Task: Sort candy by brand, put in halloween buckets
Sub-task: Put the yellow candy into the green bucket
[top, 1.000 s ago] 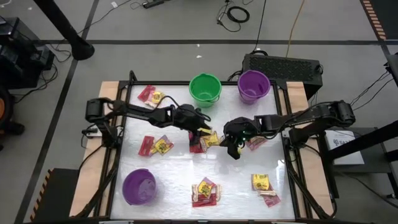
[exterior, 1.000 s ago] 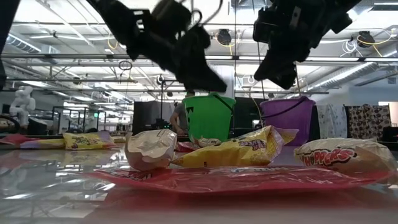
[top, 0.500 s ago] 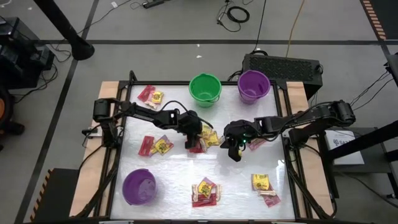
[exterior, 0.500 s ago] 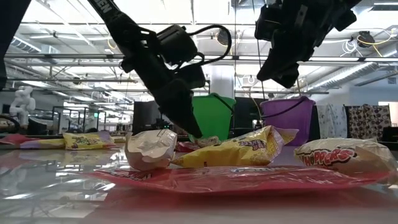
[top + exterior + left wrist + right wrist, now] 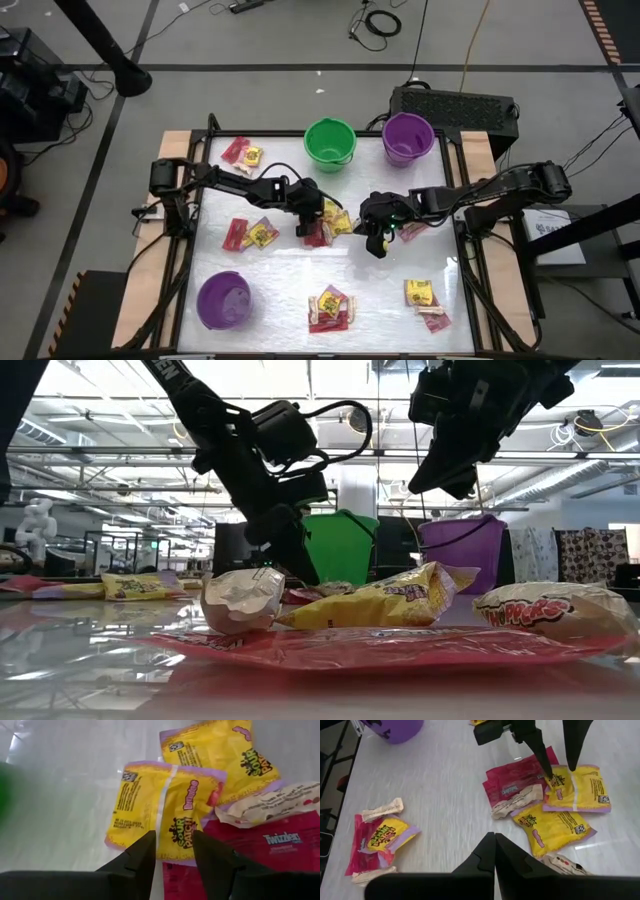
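The candy's central pile [image 5: 332, 224] holds two yellow packets, a red flat packet and a tan piece. My left gripper [image 5: 173, 846] is open and low over this pile. Its fingers straddle the edge of one yellow packet [image 5: 165, 807], which lies flat on the table and partly on the red packet [image 5: 270, 845]. From the right wrist view, the left gripper [image 5: 560, 770] points down onto the same yellow packet [image 5: 580, 782]. My right gripper [image 5: 494, 842] is shut and hangs above the table just right of the pile [image 5: 374, 240]. The green bucket [image 5: 330, 142] and a purple bucket [image 5: 407, 137] stand at the far edge. My left gripper comes from above, pointing down, its open fingers [image 5: 145, 851] on either side of the yellow packet's edge [image 5: 172, 832]. Whether the fingertips touch the packet, I cannot tell. The packet lies flat.
A second purple bucket [image 5: 224, 300] stands at the near left. More candy [image 5: 412, 230] lies far left [image 5: 243, 154], left [image 5: 250, 235], near the middle [image 5: 330, 308], near right [image 5: 425, 298] and beside the right gripper. Wooden rails [image 5: 170, 160] border the white table.
My left gripper has come down from above the table onto the central pile, moving slightly to the left, and now stands low over the yellow packet. The candy has stayed where it was.
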### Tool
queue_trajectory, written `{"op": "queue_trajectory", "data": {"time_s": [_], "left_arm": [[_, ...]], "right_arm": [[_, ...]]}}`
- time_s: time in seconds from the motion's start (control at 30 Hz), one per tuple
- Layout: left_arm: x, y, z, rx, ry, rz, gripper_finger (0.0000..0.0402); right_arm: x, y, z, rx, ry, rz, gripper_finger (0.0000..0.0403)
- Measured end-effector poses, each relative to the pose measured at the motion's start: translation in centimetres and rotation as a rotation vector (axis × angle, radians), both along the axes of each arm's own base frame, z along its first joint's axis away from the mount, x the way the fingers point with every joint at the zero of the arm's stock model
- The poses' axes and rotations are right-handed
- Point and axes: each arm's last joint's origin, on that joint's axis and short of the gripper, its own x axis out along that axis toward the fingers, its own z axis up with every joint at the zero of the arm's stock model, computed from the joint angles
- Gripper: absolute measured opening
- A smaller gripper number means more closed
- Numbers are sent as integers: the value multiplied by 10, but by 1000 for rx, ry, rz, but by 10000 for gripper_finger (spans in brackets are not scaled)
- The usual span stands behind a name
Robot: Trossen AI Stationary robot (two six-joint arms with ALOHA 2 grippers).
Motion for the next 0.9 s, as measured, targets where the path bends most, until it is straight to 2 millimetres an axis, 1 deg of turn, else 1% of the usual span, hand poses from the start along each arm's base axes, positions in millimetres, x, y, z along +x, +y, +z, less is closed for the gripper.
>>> {"op": "queue_trajectory", "data": {"time_s": [0.07, 0.3, 0.4, 0.5, 0.6, 0.67, 0.7, 0.8, 0.87, 0.9], "left_arm": [[0, 0, -1, -2, 3, -1, 138], [4, 1, -20, -17, 46, 6, 138], [4, 1, -23, -40, 53, 31, 137], [3, 0, -24, -52, 57, 46, 114], [3, 0, -24, -55, 60, 44, 63], [5, 0, -22, -64, 56, 45, 23], [7, 0, -20, -83, 50, 58, 13], [10, 1, -9, -113, 33, 93, 10], [13, 1, 5, -110, -6, 91, 8], [16, 1, 15, -108, -46, 88, 6]], "right_arm": [[0, 0, 0, 0, 0, 0, 0], [0, 0, 0, 2, 0, -2, 0], [0, 0, 0, 3, 0, -4, 0], [0, 0, 0, 5, 0, -5, 0], [0, 0, 0, 4, 0, -4, 0], [0, 0, 0, 3, 0, -3, 0], [0, 0, 0, 3, 0, -3, 0], [0, 0, 0, 3, 0, -3, 0], [0, 0, 0, 2, 0, -2, 0], [0, 0, 0, 0, 0, -1, 0]]}}
